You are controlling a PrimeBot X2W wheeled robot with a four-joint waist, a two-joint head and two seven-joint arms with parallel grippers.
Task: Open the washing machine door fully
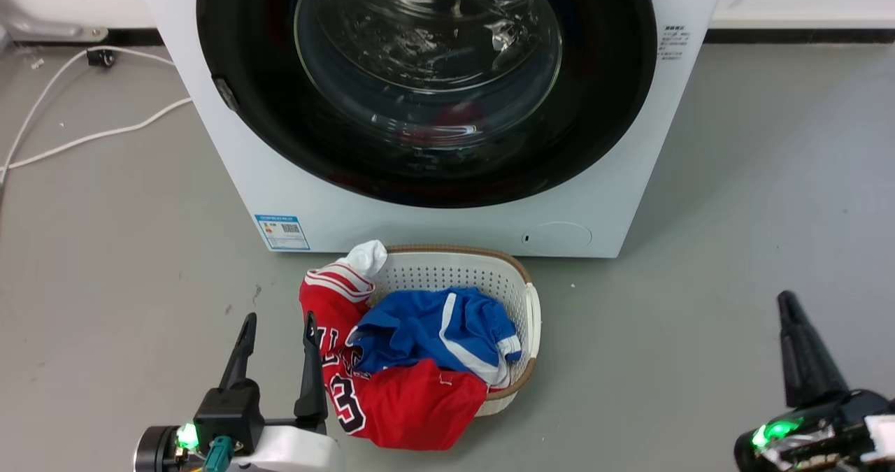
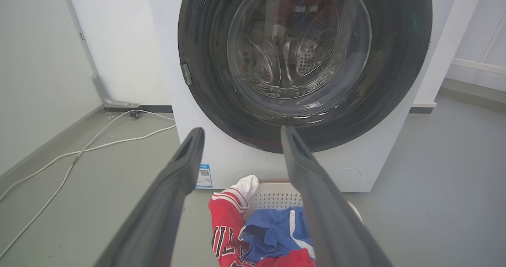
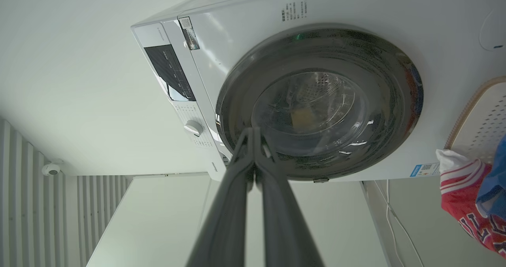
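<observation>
The white washing machine [image 1: 391,220] [image 2: 166,41] [image 3: 237,45] stands straight ahead. Its big glossy black washing machine door [image 1: 601,108] [image 2: 399,73] [image 3: 395,85] lies flat against the front, with the steel drum visible through the clear glass bowl. A small latch tab [image 1: 225,93] [image 2: 185,74] sits on the door's left rim. My left gripper [image 1: 278,324] [image 2: 241,134] is open, low at the left, well short of the machine. My right gripper [image 1: 786,298] [image 3: 250,131] is shut with nothing in it, low at the right, also apart from the door.
A white perforated laundry basket [image 1: 458,273] [image 2: 272,197] holding red [image 1: 412,405], blue [image 1: 440,329] and white clothes sits on the grey floor right before the machine. White cables [image 1: 91,136] [image 2: 79,152] trail across the floor at the left. A wall runs along the left side.
</observation>
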